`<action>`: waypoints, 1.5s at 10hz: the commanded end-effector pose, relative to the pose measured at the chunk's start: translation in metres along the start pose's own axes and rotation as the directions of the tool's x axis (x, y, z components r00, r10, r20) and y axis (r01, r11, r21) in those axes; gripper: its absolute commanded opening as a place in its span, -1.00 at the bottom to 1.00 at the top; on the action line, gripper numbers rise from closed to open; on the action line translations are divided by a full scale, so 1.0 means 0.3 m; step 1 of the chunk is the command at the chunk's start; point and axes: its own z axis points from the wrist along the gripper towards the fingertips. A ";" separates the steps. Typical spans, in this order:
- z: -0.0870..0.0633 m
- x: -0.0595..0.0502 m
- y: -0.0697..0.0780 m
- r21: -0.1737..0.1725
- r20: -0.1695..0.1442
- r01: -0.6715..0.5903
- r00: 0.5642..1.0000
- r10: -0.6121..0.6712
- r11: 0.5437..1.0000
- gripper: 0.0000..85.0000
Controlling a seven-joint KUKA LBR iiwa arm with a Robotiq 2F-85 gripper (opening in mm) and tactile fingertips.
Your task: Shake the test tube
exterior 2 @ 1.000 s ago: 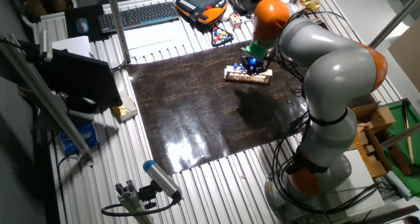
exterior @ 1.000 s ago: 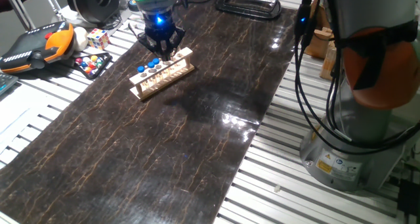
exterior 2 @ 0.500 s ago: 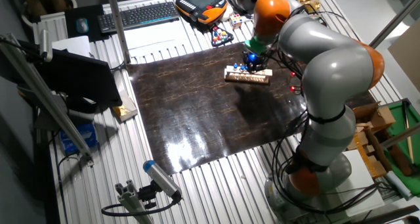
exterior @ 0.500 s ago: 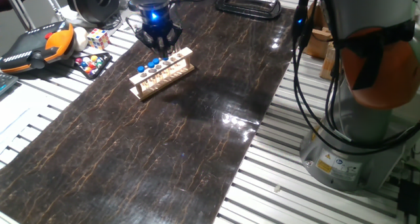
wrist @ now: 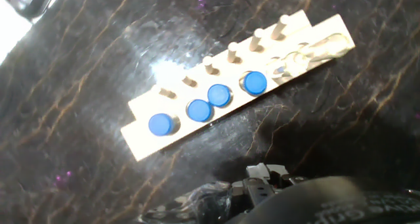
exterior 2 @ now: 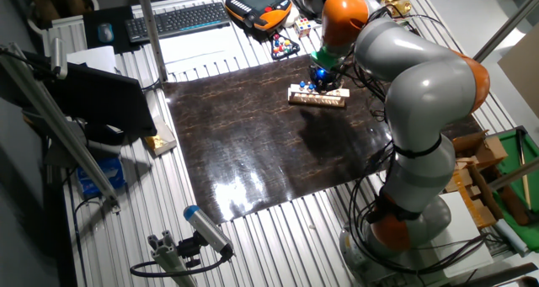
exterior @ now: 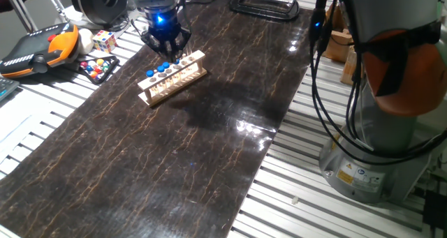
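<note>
Several blue-capped test tubes [wrist: 219,95] stand in a row in a pale wooden rack [exterior: 180,82] on the dark marble-patterned mat. From the hand view their caps [wrist: 162,125] face the camera, and a clear uncapped tube [wrist: 308,53] lies at the rack's right end. My gripper [exterior: 170,54] hangs just above the rack's middle, blue light glowing on the hand. It shows small in the other fixed view, gripper [exterior 2: 319,78] over rack [exterior 2: 318,98]. In the hand view only a dark blurred part of the hand shows at the bottom edge. No tube shows between the fingers.
Left of the mat lie an orange-black teach pendant [exterior: 38,48], a Rubik's cube [exterior: 104,40] and a tray of coloured balls [exterior: 98,67]. A black clamp [exterior: 264,2] sits at the mat's far end. The arm's base [exterior: 377,147] stands on the right.
The gripper has drifted slightly left and away. The rack and its capped tubes have stayed in place.
</note>
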 end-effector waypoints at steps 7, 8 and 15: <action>0.021 0.000 0.032 0.013 0.006 -0.046 0.999 0.046 0.999 -0.98; 0.021 0.000 0.032 0.021 0.008 -0.041 0.999 0.041 0.999 -0.98; 0.021 0.000 0.032 0.071 0.009 -0.055 0.998 0.054 0.996 -0.98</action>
